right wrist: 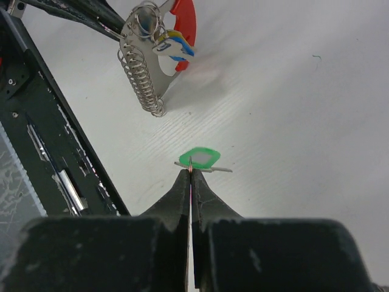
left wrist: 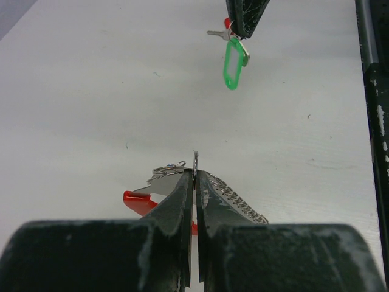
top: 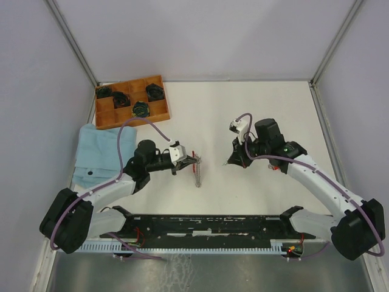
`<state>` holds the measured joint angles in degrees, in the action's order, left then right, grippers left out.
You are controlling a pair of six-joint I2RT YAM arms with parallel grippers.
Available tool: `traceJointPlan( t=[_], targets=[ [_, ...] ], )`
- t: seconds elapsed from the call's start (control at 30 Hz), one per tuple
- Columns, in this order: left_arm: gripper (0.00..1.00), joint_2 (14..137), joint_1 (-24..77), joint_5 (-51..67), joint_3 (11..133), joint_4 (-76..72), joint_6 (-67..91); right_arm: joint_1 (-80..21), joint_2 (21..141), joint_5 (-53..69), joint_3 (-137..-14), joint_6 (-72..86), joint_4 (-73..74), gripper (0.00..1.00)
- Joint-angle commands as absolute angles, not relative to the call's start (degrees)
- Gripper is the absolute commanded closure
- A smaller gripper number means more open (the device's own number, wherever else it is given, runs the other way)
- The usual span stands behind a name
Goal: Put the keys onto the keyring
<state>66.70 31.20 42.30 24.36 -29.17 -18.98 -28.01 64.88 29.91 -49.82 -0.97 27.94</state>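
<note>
My left gripper [top: 194, 160] [left wrist: 195, 173] is shut on the keyring [left wrist: 168, 168], pinching its thin metal ring edge-on well above the table. A red loop strap [left wrist: 137, 201] and a silver coil chain [left wrist: 238, 198] hang from it. In the right wrist view the keyring [right wrist: 143, 23] carries a blue and yellow tag [right wrist: 173, 46]. My right gripper [top: 233, 162] [right wrist: 190, 173] is shut on a small silver key with a green plastic head [right wrist: 203, 158] [left wrist: 233, 64], held a short way right of the keyring. A bit of red shows between its jaws.
A wooden tray [top: 159, 80] with dark round coils sits at the back left. A light blue cloth [top: 98, 153] lies at the left. A black rail [top: 206, 224] runs along the near edge. Grey walls close in the sides and back.
</note>
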Motion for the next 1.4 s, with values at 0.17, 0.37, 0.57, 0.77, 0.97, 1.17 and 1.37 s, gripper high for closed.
traceJointPlan(
  t=[0.17, 0.37, 0.57, 0.77, 0.97, 1.17, 1.37],
  targets=[
    [0.97, 67.0, 31.9, 48.6, 24.0, -33.8, -27.0, -32.0, 65.5, 35.2, -51.5, -14.2, 23.8, 0.99],
    [0.97, 69.3, 32.0, 51.4, 25.0, -33.2, -27.2, -39.2, 65.9, 28.7, -51.2, -23.7, 20.6, 0.99],
    [0.97, 69.6, 32.0, 51.8, 27.2, -28.2, -28.1, -44.2, 68.2, 24.3, -51.9, -28.5, 18.2, 0.99],
    [0.97, 69.4, 32.0, 53.3, 27.3, -27.5, -28.4, -47.5, 69.9, 21.5, -53.0, -31.0, 17.3, 0.99],
    [0.97, 68.4, 32.0, 53.3, 27.6, -26.8, -28.3, -48.2, 70.2, 22.0, -53.5, -31.5, 15.9, 0.99],
    [0.97, 67.6, 31.9, 53.3, 27.7, -26.8, -27.4, -48.5, 71.3, 23.1, -55.1, -32.4, 16.4, 0.99],
    [0.97, 66.5, 32.0, 52.6, 27.2, -29.3, -25.0, -48.6, 72.5, 24.4, -57.0, -33.3, 18.5, 0.99]
  ],
)
